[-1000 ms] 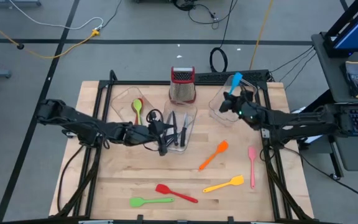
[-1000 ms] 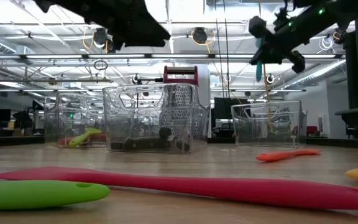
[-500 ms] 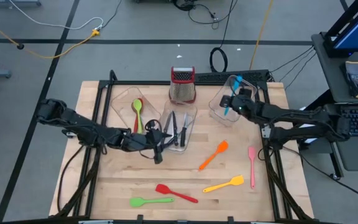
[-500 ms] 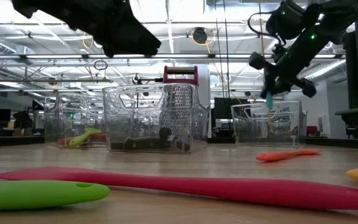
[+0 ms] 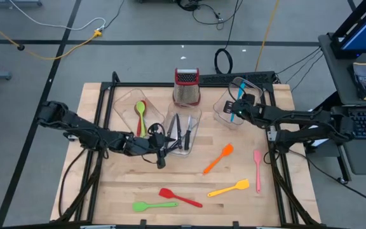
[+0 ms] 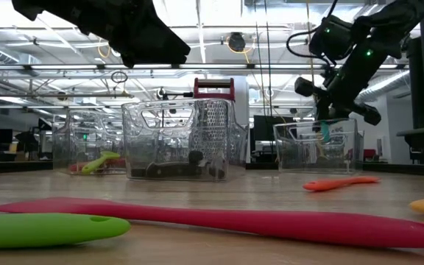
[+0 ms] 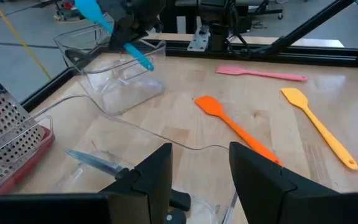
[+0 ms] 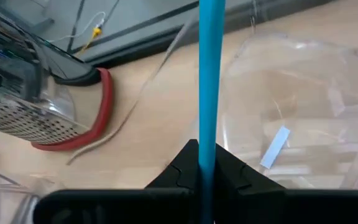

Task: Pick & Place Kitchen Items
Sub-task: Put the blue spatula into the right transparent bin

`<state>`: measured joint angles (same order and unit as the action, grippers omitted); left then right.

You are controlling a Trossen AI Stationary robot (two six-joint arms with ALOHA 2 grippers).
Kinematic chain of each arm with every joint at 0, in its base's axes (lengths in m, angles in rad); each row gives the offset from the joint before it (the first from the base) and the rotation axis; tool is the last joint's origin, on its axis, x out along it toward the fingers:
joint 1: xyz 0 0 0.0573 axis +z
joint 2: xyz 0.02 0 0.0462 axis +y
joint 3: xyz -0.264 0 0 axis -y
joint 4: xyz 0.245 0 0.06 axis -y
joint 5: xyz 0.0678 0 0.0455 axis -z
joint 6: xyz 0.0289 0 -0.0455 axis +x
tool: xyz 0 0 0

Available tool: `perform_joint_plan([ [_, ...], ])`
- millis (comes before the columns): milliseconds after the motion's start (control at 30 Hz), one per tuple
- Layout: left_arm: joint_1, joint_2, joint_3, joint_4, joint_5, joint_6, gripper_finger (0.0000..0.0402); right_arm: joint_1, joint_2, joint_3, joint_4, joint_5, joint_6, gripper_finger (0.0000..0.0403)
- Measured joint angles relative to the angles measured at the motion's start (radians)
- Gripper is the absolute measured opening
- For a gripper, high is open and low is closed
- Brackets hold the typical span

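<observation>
R hand is being kept clamped on blue spatula, held over right clear tub, handle end dipping inside. L hand is being held part-open, empty, above middle tub w/ knives. Risk: spatula is being held steeply, so on release it could tip over tub rim onto counter or nudge the light tub.

We note a grater at the table's far edge and three clear tubs: left, middle, right.
</observation>
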<state>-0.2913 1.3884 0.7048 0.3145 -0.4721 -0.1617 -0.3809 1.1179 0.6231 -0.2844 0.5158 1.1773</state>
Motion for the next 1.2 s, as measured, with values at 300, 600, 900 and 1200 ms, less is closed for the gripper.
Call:
perform_joint_plan([
  [300, 0.0, 0.0, 0.0, 0.003, 0.0, -0.001, 0.0159, -0.011, 0.066, 0.0, -0.01, -0.076, 0.008, 0.0006],
  [600, 0.0, 0.0, 0.0, 0.005, 0.0, 0.001, 0.0159, -0.013, 0.069, 0.0, -0.05, -0.107, 0.008, 0.0007],
  [900, 0.002, 0.0, 0.0, 0.005, -0.001, 0.001, 0.0159, -0.039, 0.036, 0.0, -0.037, -0.206, -0.029, 0.0007],
  [1200, 0.02, 0.0, 0.0, 0.005, -0.001, -0.003, 0.0159, -0.063, 0.026, 0.0, -0.074, -0.312, -0.073, 0.0008],
])
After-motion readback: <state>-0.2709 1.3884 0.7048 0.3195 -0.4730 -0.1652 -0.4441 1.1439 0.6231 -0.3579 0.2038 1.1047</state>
